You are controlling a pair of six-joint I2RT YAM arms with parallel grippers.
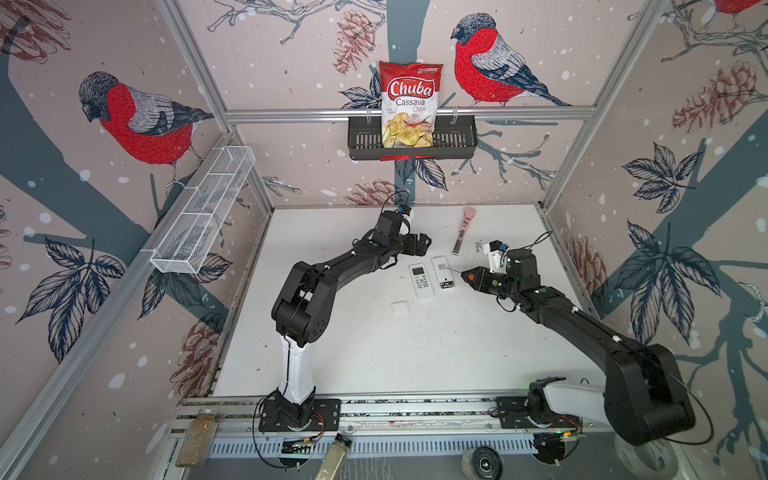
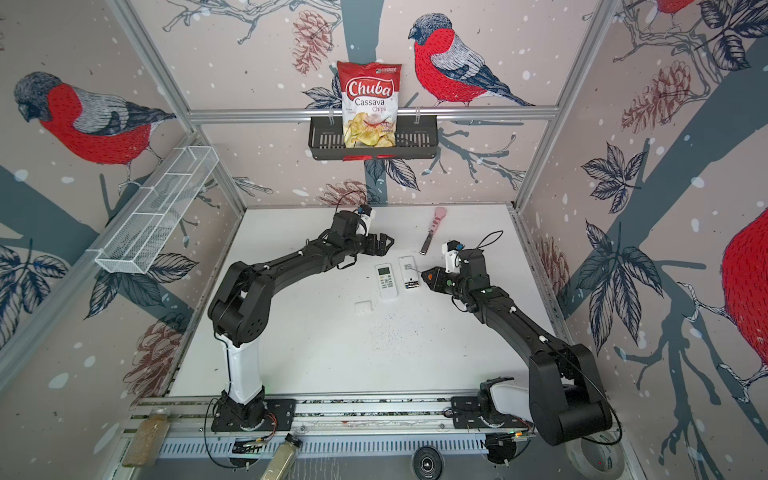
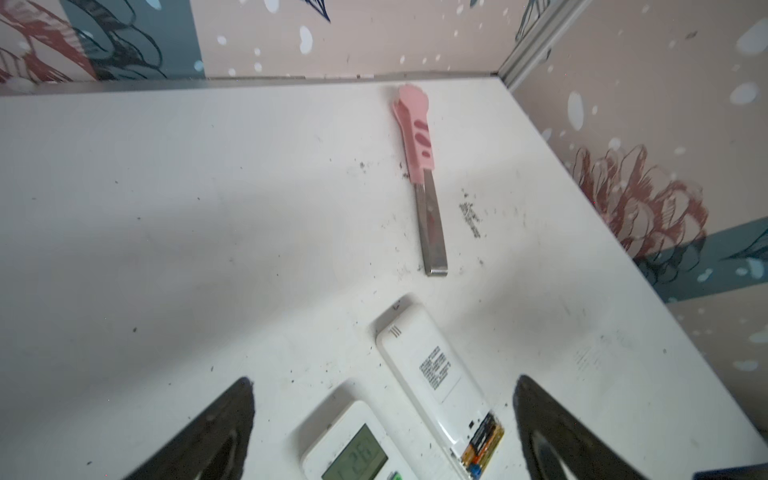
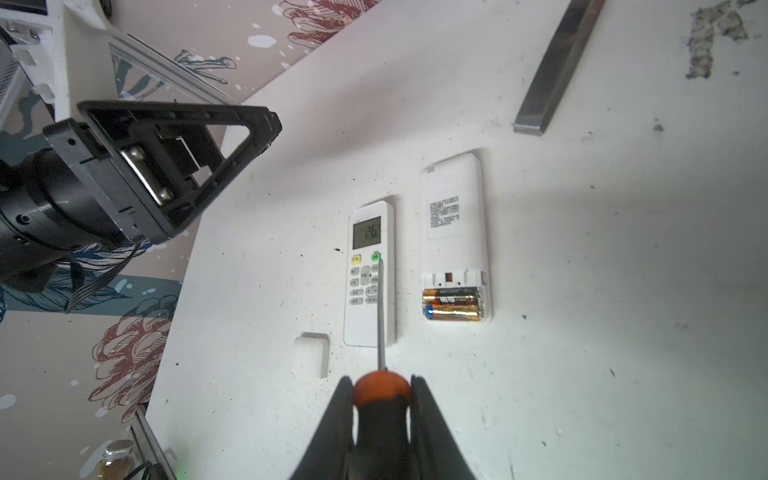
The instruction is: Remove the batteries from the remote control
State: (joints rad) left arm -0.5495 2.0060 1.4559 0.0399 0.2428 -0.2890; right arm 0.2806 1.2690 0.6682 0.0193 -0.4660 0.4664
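Gripping the screwdriver point(image 4: 380, 392), right gripper point(image 4: 382, 380); left gripper point(image 3: 385, 382) agape; batteries point(image 4: 453, 306) distinct only in wrist views.

Both top views look down from high overhead. Wrist views sit just behind the left claw point(image 3: 384, 386) and right claw point(image 4: 381, 382), facing ahead; both apparently share the remotes point(image 3: 432, 370) point(image 4: 455, 216).

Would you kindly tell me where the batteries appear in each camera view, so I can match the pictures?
Top view: batteries mid-table, in the near end of the face-down remote.
Top view: same spot, same remote.
Left wrist: in that remote's open compartment, beside the display remote.
Right wrist: same compartment, off to one side of the screwdriver shaft.
Shared landmark: the display remote lying alongside, seen in all four.
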